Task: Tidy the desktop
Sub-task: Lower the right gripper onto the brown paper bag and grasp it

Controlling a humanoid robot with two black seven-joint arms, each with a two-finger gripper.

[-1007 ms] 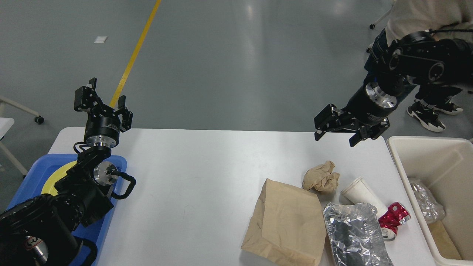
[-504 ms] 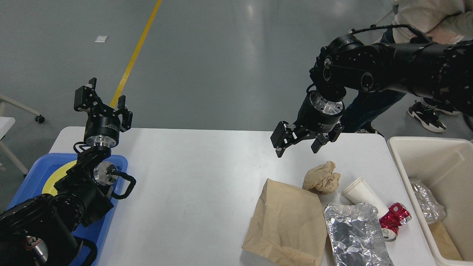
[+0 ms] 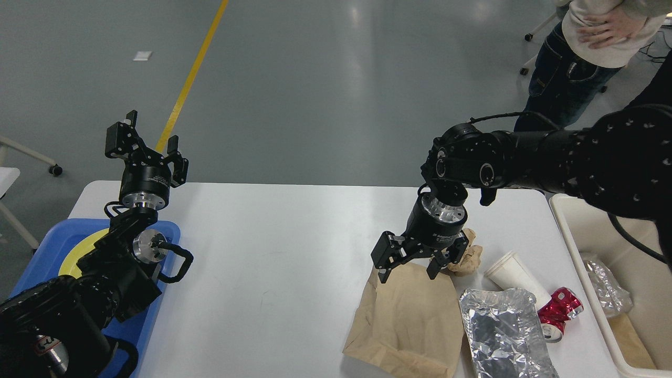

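Right gripper fingers spread wide well above brown paper bag at 5 o'clock on desktop; left gripper open w/ nothing held, at 10 o'clock

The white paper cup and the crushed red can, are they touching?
Cannot tell. In the head view the white paper cup lies right against the crushed red can, with no gap visible, but overlap alone doesn't prove contact.

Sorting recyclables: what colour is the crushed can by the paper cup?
The crushed can is red with silver-white markings, seen best in the head view.
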